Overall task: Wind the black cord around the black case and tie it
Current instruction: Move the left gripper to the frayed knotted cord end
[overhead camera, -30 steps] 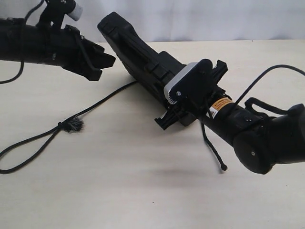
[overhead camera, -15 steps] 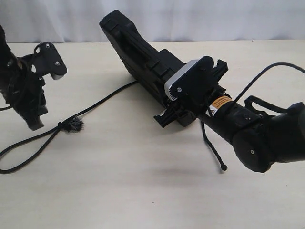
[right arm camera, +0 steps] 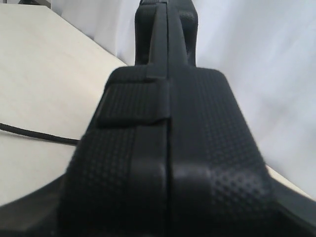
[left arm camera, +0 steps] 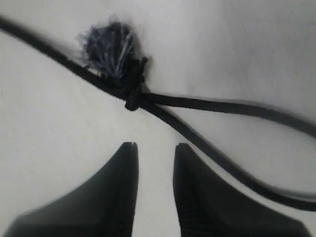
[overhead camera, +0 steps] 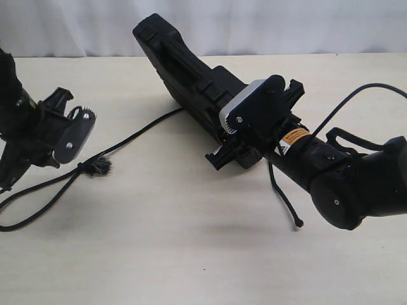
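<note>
While it is clamped at its lower end by the right gripper (overhead camera: 253, 136), the flat rectangular matte black plastic case (overhead camera: 184, 76) stands tilted on one edge, its upper end pointing at the far edge of the pale beige tabletop (overhead camera: 191, 254). The case is closed, so its contents cannot be seen. From under it, the long thin black braided cord (overhead camera: 140, 131) runs over the table to a knot with a frayed grey tuft (overhead camera: 98, 166) near the left edge, then on as two strands. Another length hangs under the right arm and ends in a small knobbed tip (overhead camera: 299, 223). The left gripper (overhead camera: 16, 168) hangs low just beside the knot. A white curtain (overhead camera: 286, 25) closes the room behind the far edge.

On the left wrist view, the fingers (left arm camera: 118, 197) stand slightly parted and hold nothing, just short of the knot (left arm camera: 131, 96).

On the right wrist view, the case's stippled edge (right arm camera: 168, 163) fills the picture, pinched between the dark fingers (right arm camera: 24, 215).
</note>
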You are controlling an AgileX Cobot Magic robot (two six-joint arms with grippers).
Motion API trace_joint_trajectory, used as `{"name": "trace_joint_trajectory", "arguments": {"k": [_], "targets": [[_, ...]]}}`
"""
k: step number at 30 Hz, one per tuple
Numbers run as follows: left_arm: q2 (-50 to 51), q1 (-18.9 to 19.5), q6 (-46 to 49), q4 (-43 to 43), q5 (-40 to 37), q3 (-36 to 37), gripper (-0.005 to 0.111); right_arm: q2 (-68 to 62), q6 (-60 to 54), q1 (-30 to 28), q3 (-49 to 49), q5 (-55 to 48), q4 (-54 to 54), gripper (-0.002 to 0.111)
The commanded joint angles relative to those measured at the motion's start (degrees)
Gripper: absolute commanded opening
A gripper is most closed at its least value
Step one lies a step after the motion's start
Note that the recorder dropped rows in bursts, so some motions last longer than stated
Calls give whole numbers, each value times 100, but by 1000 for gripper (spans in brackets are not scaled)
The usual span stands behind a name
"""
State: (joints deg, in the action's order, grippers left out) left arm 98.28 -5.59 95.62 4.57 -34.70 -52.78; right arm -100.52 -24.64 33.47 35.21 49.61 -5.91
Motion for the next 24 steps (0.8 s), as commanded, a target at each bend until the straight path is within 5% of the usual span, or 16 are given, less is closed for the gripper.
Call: {"name": "trace_joint_trajectory", "arguments": {"k": [1,6,14,19,24], "targets": [[17,-48,2148,-63,1316,470,27,47,29,-11,78,236,55,4],[356,-17,2713,200,3011,734,27,47,-12,-11,78,234,55,4],[1052,219,2713,347,3142,734,27,47,-12,-11,78,216,55,4],[1049,-347,2713,335,2114,734,27,47,-12,-11,78,228,55,4],[1049,-1415,2713,-927,2513,734,27,47,-12,-11,78,228,55,4]]}}
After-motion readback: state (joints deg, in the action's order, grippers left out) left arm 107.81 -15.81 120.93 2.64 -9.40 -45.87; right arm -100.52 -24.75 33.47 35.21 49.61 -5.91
